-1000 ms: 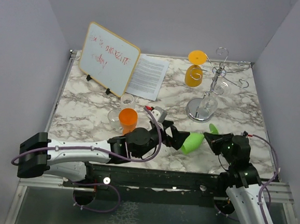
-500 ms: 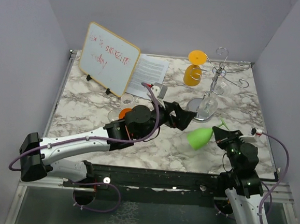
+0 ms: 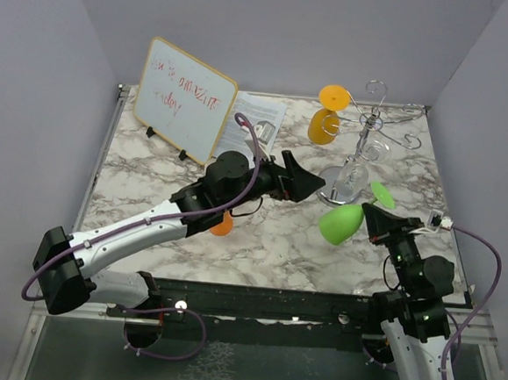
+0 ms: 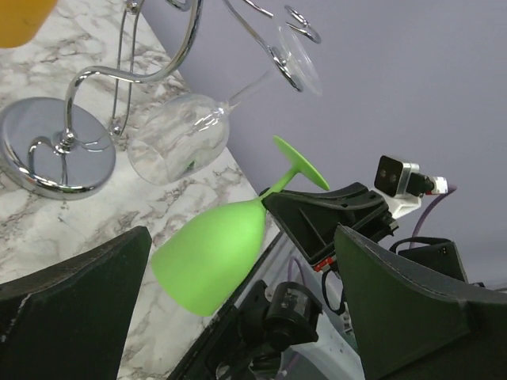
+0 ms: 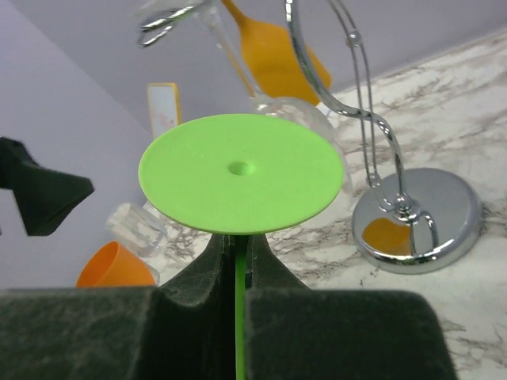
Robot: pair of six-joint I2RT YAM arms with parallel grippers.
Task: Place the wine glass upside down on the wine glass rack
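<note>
My right gripper (image 3: 375,219) is shut on the stem of a green wine glass (image 3: 340,223) and holds it above the table, tilted, bowl low toward the left, foot up toward the rack. In the right wrist view the green foot (image 5: 242,174) sits just above my shut gripper (image 5: 236,245). The chrome wine glass rack (image 3: 338,186) stands just behind it, with an orange glass (image 3: 325,125) and a clear glass (image 4: 178,138) hanging upside down on its arms. My left gripper (image 3: 311,187) is open and empty, left of the rack's base (image 4: 51,154).
A whiteboard (image 3: 184,99) on a small easel and a printed sheet (image 3: 252,128) are at the back left. An orange cup (image 3: 221,224) and a clear glass (image 5: 135,226) stand under the left arm. The table's right edge is close to the rack.
The left gripper came away from the green glass and swung back toward the rack. The right gripper lifted the green glass straight up, turning its foot upward.
</note>
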